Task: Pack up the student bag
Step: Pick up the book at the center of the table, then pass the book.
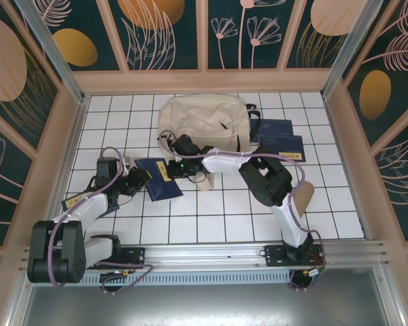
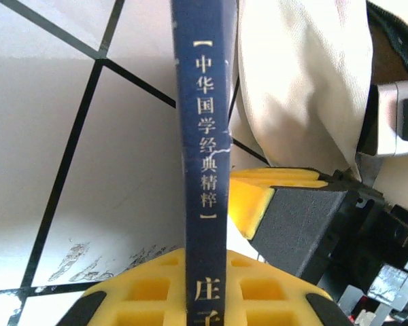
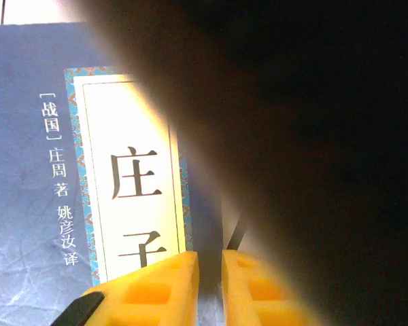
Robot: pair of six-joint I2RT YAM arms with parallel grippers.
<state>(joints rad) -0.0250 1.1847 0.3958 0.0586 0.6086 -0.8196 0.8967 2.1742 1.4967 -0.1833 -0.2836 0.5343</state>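
**Top view.** The left gripper (image 1: 141,178) is clamped on the near edge of a navy book (image 1: 162,180), which sticks out ahead of its fingers over the tiled table (image 1: 217,217). The student bag (image 1: 204,119) lies beyond both grippers, toward the far wall. The right gripper (image 1: 190,170) reaches across to the book's right edge. My guess is that one hand carries the book while the other is placed at the book's edge too. The fingertips are too small to read here. More navy books (image 1: 280,139) lie right of the bag, partly tucked under it.

**Left wrist.** The book (image 2: 202,136) runs spine-on straight out from the left gripper (image 2: 204,292), and the yellow pads (image 2: 136,299) are closed onto it. The bag's cloth (image 2: 299,81) hangs just ahead and to the right. The yellow-padded black right gripper sits beside the spine and is cut off by the frame.

**Right wrist.** The right gripper (image 3: 211,285) has its fingers almost together, with a slim dark gap between them. The book cover (image 3: 47,238) lies ahead and to the left. A blurred dark fold (image 3: 292,136), probably bag cloth, hides everything to the right. I cannot tell whether any cloth is pinched.
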